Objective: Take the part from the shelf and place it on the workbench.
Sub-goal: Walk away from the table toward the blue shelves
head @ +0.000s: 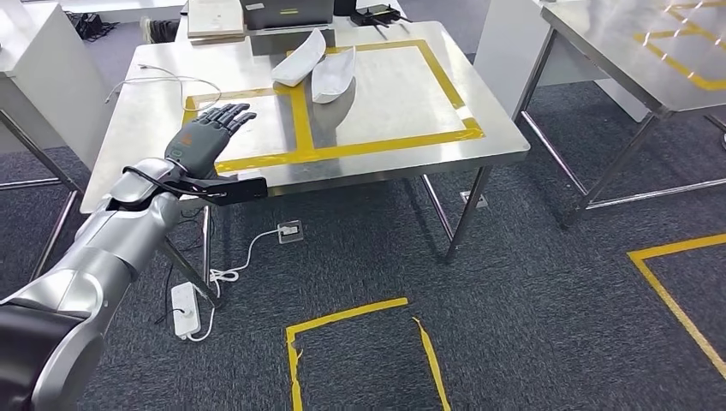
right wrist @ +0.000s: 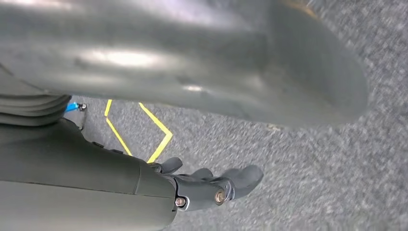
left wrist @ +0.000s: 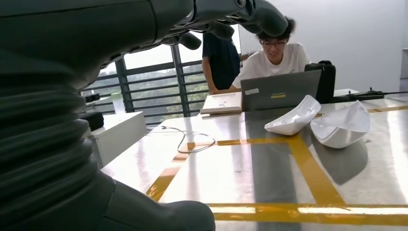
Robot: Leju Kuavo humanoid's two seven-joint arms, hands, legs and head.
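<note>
white curved shell parts, two of them (head: 301,58) (head: 333,75), lie side by side on the steel workbench (head: 171,94), at the far end of the yellow tape line (head: 302,116) dividing its taped rectangle. the left hand (head: 208,134) hovers flat over the near left tape box, fingers stretched apart, holding nothing, well apart from the parts. the right hand (right wrist: 211,185) hangs over grey carpet (right wrist: 308,168), fingers loosely extended, grasping nothing. behind the bench, a laptop (left wrist: 280,90) stands with a seated person (left wrist: 275,54) behind it.
</note>
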